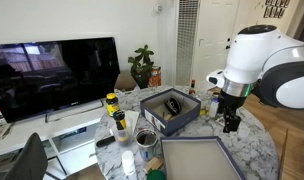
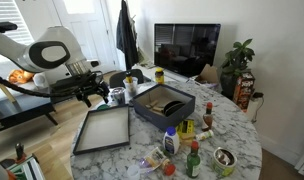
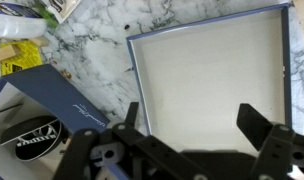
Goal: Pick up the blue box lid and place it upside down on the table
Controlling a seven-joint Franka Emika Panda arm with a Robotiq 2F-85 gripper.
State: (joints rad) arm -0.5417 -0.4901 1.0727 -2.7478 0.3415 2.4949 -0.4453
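The blue box lid (image 1: 200, 160) lies upside down on the marble table (image 1: 254, 150), its pale inside facing up; it also shows in an exterior view (image 2: 102, 129) and in the wrist view (image 3: 207, 75). My gripper (image 1: 230, 126) hangs open and empty above the lid; it shows over the lid's edge in an exterior view (image 2: 92, 97). In the wrist view the open fingers (image 3: 192, 118) frame the lid's pale inside, with nothing between them. The deeper navy box base (image 1: 170, 110) stands beside the lid.
Bottles and cans crowd the table's edge (image 2: 187, 150). A TV (image 1: 54, 72) stands on a low white stand, with a plant (image 1: 143, 66) beside it. A cup (image 1: 146, 139) stands next to the lid.
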